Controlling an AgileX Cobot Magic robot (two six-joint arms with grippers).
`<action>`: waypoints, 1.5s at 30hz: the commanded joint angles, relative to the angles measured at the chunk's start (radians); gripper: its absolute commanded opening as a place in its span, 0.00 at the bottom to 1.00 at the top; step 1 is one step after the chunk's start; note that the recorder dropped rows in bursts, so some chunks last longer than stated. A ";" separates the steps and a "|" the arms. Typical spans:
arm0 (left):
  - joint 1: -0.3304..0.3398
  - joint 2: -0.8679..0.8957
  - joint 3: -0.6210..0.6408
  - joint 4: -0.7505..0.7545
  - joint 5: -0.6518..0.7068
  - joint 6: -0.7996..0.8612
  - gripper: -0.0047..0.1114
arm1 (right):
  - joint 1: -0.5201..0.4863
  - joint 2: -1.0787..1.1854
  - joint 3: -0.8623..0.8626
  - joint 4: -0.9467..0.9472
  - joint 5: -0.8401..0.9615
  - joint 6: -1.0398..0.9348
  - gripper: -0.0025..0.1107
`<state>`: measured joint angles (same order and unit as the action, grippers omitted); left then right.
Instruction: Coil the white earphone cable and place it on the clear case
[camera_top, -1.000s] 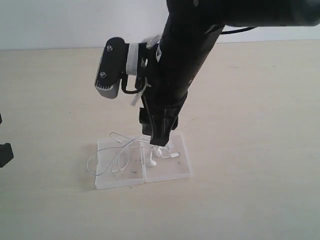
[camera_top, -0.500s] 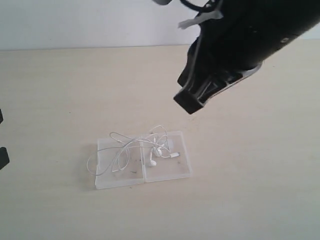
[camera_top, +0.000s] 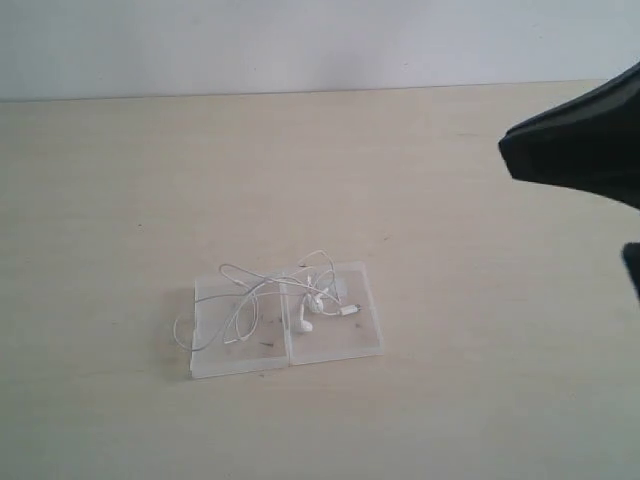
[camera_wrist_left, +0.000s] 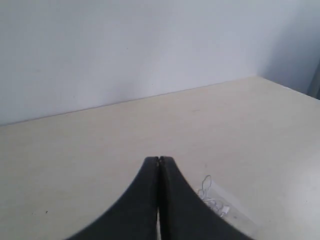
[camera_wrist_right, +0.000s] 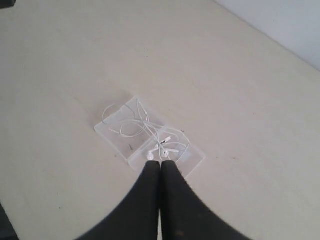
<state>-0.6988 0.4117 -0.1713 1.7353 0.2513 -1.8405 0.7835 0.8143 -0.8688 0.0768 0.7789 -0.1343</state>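
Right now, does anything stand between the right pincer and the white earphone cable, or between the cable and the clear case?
Nothing visible. Only bare table lies between the shut right pincer and the white earphone cable, which already rests loosely on the clear case, one loop spilling over its edge.

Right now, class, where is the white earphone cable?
In the exterior view the white earphone cable lies loosely tangled on the clear case, just left of centre, one loop spilling past the case's left edge onto the table.
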 joint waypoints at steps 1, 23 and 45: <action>0.001 -0.058 0.004 0.009 -0.024 0.023 0.04 | 0.002 -0.060 0.005 -0.001 -0.025 0.007 0.02; 0.001 -0.070 0.004 0.009 -0.033 0.059 0.04 | 0.002 -0.087 0.005 0.002 -0.025 0.007 0.02; 0.001 -0.114 0.012 -1.623 -0.160 1.884 0.04 | 0.002 -0.086 0.005 0.005 -0.025 0.007 0.02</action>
<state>-0.6988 0.3029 -0.1661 0.1423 0.1342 0.0170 0.7835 0.7315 -0.8688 0.0803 0.7662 -0.1343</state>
